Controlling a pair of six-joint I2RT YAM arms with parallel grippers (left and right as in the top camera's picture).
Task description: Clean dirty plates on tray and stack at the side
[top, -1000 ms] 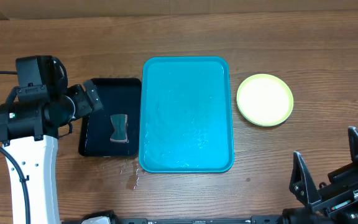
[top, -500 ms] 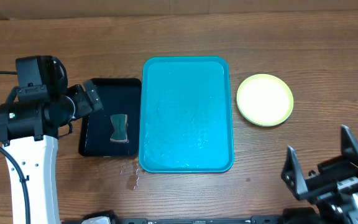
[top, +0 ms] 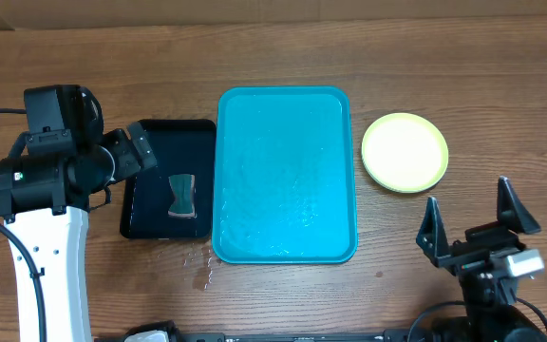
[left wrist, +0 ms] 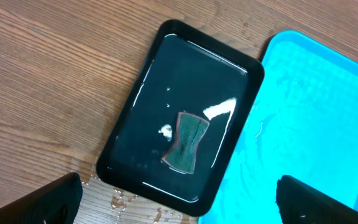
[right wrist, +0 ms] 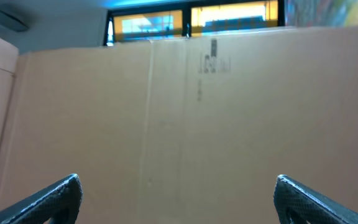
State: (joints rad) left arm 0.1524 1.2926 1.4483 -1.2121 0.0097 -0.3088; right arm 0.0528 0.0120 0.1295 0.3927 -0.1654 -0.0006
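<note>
Seemingly still under way — turquoise rectangular plastic tray [top: 286, 176] bare, round lime-green plastic plate [top: 405, 152] perhaps topping others — left gripper [top: 139, 152] and right gripper [top: 473, 223] gape empty, the right one coming down towards the plate.

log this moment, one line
tray: empty, wet | green plate: right of tray | sponge: in black tray | left end effector: open | right end effector: open

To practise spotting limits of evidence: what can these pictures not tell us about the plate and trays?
- Overhead: the round lime-green-rimmed plastic plate hides whether others lie stacked beneath.
- Left wrist: the turquoise rectangular plastic tray is cut off by frame edges.
- Right wrist: only a cardboard wall shows.
</note>
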